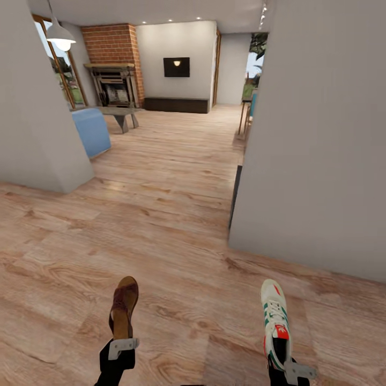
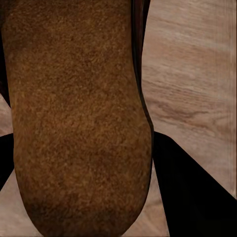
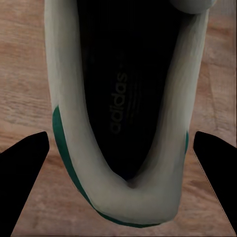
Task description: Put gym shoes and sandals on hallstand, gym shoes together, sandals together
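Note:
My left gripper [image 1: 122,346] is shut on the heel end of one dark brown sandal [image 1: 124,311], which points forward above the corridor floor [image 1: 187,257]. In the left wrist view the sandal [image 2: 79,118] shows its suede footbed close up, with a black finger [image 2: 187,197] beside it. My right gripper [image 1: 289,370] is shut on the heel of one white gym shoe [image 1: 275,321] with green stripes and a red tongue. In the right wrist view the gym shoe [image 3: 123,108] shows its dark opening between the two black fingers [image 3: 24,168]. The hallstand is out of view.
A grey wall [image 1: 321,161] stands close on the right and another grey wall corner [image 1: 37,107] on the left. Between them the plank floor runs ahead into a living room with a blue chair [image 1: 91,131], a low table [image 1: 120,115] and a brick fireplace [image 1: 115,80].

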{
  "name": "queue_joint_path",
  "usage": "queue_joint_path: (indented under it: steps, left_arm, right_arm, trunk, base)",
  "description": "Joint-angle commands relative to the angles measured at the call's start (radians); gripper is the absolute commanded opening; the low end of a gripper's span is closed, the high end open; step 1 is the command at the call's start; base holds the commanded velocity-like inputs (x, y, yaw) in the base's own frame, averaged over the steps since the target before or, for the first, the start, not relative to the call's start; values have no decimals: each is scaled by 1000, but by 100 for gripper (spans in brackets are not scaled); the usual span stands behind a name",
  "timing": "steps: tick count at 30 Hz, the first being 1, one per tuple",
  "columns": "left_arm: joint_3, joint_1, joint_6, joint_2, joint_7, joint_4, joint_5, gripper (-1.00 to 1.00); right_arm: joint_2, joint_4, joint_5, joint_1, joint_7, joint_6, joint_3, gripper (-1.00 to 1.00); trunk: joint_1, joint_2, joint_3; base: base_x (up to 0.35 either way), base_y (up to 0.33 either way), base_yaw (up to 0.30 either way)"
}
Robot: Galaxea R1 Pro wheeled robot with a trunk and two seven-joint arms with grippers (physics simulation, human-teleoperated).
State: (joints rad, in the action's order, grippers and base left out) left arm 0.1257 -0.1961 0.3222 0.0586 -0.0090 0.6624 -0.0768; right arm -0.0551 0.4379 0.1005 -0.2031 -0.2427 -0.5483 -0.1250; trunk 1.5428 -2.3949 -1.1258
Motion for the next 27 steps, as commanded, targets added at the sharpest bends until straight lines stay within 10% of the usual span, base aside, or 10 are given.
queue_joint_path:
  steps: [1,27]
  left_arm:
    - [4,0,3,2,0,0,-10,-100]
    - [10,0,3,1,1,9,-11,-100]
  right_arm:
    - [0,-1,10,-1,-4,-4,-8,-100]
    - [2,-3,8,-1,-4,-3,-8,-100]
  trunk:
    - [0,0,-1]
    - [0,0,-1]
  base:
    - [0,0,-300]
    - [0,-223,-300]
